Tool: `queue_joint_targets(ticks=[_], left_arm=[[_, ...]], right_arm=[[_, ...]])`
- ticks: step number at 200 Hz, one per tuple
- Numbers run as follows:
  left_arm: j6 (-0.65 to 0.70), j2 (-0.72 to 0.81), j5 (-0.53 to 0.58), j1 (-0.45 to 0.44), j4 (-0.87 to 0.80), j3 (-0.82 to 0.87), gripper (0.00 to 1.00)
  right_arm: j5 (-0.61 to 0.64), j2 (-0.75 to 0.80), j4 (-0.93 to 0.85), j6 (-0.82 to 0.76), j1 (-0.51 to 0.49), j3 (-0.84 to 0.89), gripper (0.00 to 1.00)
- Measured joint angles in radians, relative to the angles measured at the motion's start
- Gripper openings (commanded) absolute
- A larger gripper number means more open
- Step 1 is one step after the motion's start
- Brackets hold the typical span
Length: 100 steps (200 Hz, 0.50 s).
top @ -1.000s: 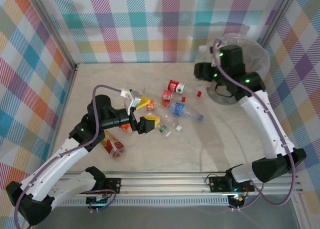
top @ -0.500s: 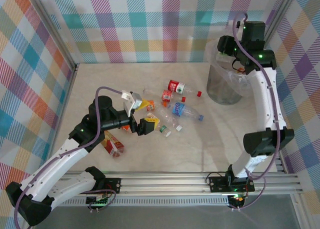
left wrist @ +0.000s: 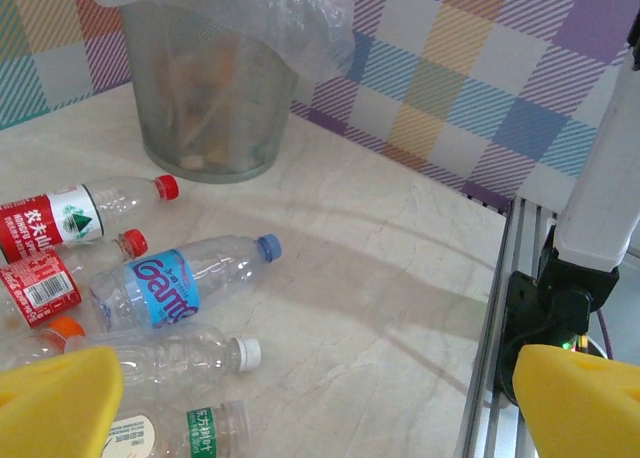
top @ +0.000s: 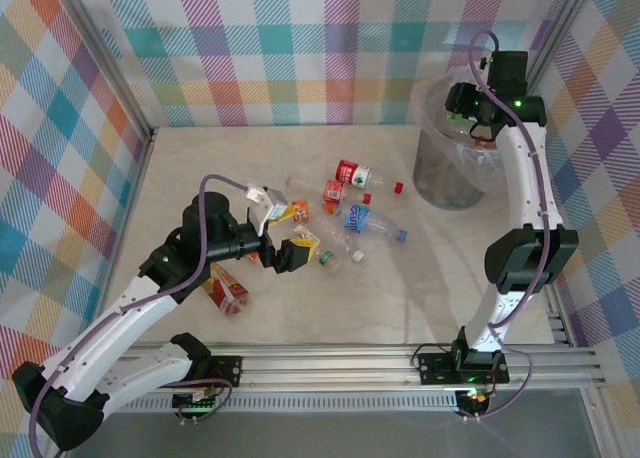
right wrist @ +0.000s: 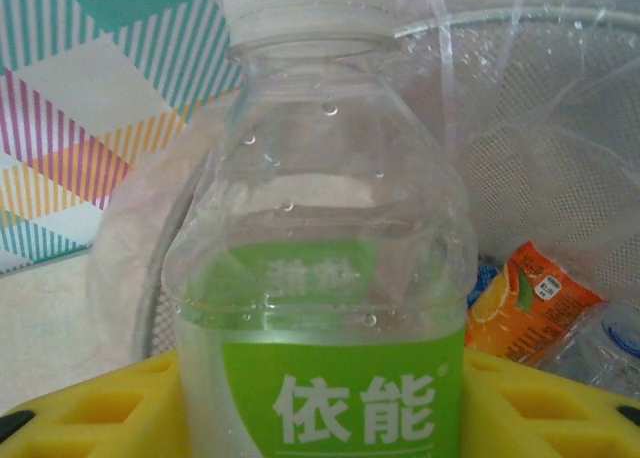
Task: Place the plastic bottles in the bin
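While the right gripper hangs over the mouth of the round grey mesh bin in the far right corner, its yellow pads are clamped on a small clear plastic bottle with green label and white cap. In the right wrist view the cap points away from the gripper, with the bin's rim and crinkly clear liner bag right behind the bottle. A crushed orange-labelled bottle lies inside the bin.

Left gripper: jaws spread wide, at mid-table by the left end of the scattered bottles. Just ahead of its fingers lie a clear bottle with white cap and a blue-labelled bottle with blue cap. Farther on is a red-labelled bottle with red cap. All three rest on the table, well apart from the bin. Another red-labelled bottle lies beside the left arm's near side. A red-labelled bottle's red cap sits near the bin's left side.
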State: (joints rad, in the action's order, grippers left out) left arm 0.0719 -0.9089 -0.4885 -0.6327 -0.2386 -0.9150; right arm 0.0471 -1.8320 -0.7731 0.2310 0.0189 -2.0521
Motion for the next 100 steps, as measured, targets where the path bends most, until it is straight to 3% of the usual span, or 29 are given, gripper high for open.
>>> queue_joint_targets(ticks=[40,100], left_arm=[[0.000,-0.005,0.000,0.000,-0.016,-0.005,1.00],[0.000,-0.006,0.000,0.000,-0.026,-0.013,1.00]], right_arm=[[-0.037,0.000,0.003,-0.005,0.007,0.066,0.63],[-0.052,0.001,0.016,-0.029,0.007,0.109,0.88]])
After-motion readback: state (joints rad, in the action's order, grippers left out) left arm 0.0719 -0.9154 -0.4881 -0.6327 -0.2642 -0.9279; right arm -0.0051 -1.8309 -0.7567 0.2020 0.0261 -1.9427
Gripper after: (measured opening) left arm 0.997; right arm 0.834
